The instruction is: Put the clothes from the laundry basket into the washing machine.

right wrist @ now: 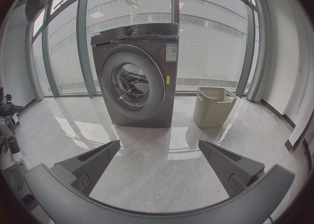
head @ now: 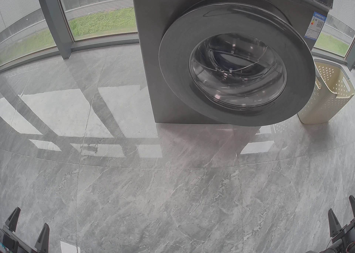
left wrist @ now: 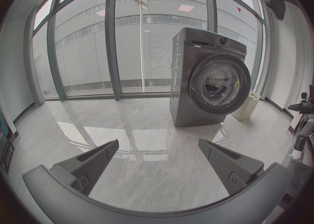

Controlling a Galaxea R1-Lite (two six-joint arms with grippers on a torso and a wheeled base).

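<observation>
A grey front-loading washing machine (head: pixel 229 50) stands ahead on the floor, its round glass door (head: pixel 237 71) partly open. To its right sits a cream perforated laundry basket (head: pixel 329 93); no clothes are visible over its rim. The same washing machine (right wrist: pixel 135 77) and basket (right wrist: pixel 214 107) appear in the right wrist view, and the machine (left wrist: pixel 209 80) with the basket (left wrist: pixel 246 105) in the left wrist view. My left gripper (head: pixel 27 228) hangs low at the near left, open and empty. My right gripper (head: pixel 342 215) is low at the near right, open and empty.
Glossy grey marble floor (head: pixel 155 191) stretches between me and the machine. Tall windows (head: pixel 96 2) with dark frames run behind it, and a white wall (right wrist: pixel 287 71) closes the right side past the basket.
</observation>
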